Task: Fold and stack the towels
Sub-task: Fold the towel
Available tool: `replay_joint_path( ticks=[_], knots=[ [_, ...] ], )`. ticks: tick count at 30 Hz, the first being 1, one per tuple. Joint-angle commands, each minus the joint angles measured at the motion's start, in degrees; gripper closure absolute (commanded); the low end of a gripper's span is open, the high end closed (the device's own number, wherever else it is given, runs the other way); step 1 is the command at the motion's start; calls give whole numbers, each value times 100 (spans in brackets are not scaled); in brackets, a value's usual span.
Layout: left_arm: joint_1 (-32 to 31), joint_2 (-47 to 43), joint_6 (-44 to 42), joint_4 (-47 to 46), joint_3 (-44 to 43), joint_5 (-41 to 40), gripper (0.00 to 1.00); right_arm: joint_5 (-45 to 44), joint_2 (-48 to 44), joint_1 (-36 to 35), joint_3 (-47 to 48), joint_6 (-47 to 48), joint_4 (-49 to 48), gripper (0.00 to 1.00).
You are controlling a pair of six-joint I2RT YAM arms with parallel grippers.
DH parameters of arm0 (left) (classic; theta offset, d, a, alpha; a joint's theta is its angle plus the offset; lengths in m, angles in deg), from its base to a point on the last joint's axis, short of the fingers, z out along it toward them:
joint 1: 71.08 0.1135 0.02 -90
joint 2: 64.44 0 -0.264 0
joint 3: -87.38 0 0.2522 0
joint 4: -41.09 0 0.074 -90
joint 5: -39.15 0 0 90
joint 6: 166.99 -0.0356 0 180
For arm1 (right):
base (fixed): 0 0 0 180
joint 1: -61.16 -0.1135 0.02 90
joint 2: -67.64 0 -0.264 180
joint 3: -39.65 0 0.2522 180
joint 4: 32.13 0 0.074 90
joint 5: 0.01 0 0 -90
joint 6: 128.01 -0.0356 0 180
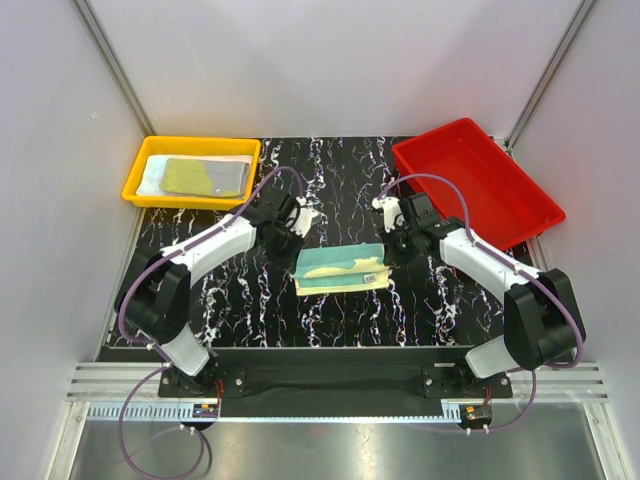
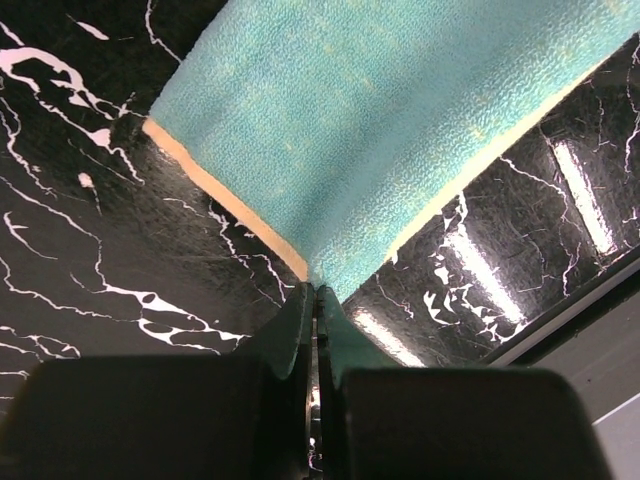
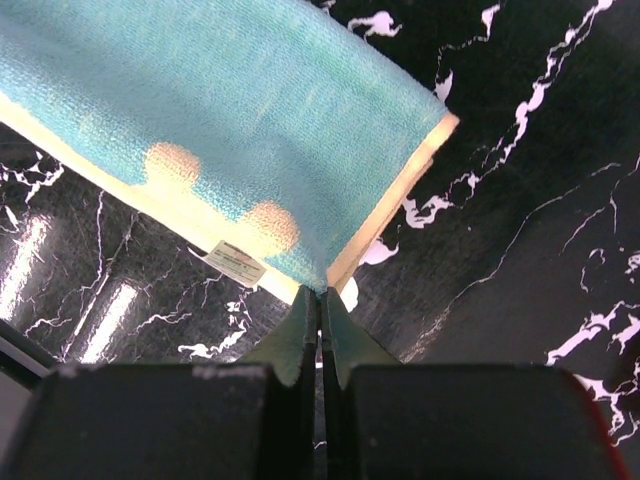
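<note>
Black marbled table (image 1: 250,310), pale grey walls (image 1: 330,60), teal towel (image 1: 332,260) centred

left claw (image 2: 316,290), right claw (image 3: 320,292), both pinching towel (image 1: 340,268)

teal towel (image 3: 200,110), corner pinched by closed jaws

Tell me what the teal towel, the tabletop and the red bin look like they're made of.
Teal towel: soft terry-like cloth, matte, nubby pile showing up close; pale yellow on its other side. Tabletop: black with white veins, glossy enough to mirror the lights; marble or a marble-look laminate, can't tell which. Red bin: likely moulded plastic, smooth, even colour.
</note>
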Motion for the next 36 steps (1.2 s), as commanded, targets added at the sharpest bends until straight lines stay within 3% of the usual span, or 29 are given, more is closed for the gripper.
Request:
replay_joint_path(
  ticks=[1,8,10,11,13,20,27,31,36],
  knots=[
    [-83,-323,105,-70,54,97,100,-231,-152,-34,-33,-143,104,100],
    [-198,-305,193,-25,230,44,100,-152,-231,-34,-209,-258,156,100],
    [-224,-253,228,-43,335,132,98,-73,-266,-77,-236,-284,122,94],
    [-242,-244,237,-34,353,106,93,-90,-284,-86,-192,-319,182,85],
    [-259,-165,237,0,388,18,91,-82,-267,-86,-17,-346,323,84],
    [-259,-516,411,115,151,-395,62,190,-407,-86,388,-468,824,73],
    [-268,-622,1238,-613,45,176,62,376,392,-113,863,-1381,930,84],
    [-268,-350,1827,-1175,545,387,62,182,831,-113,784,-1734,912,92],
    [-259,-200,2450,-1878,1283,211,62,51,920,-113,353,-2033,526,94]
  ],
)
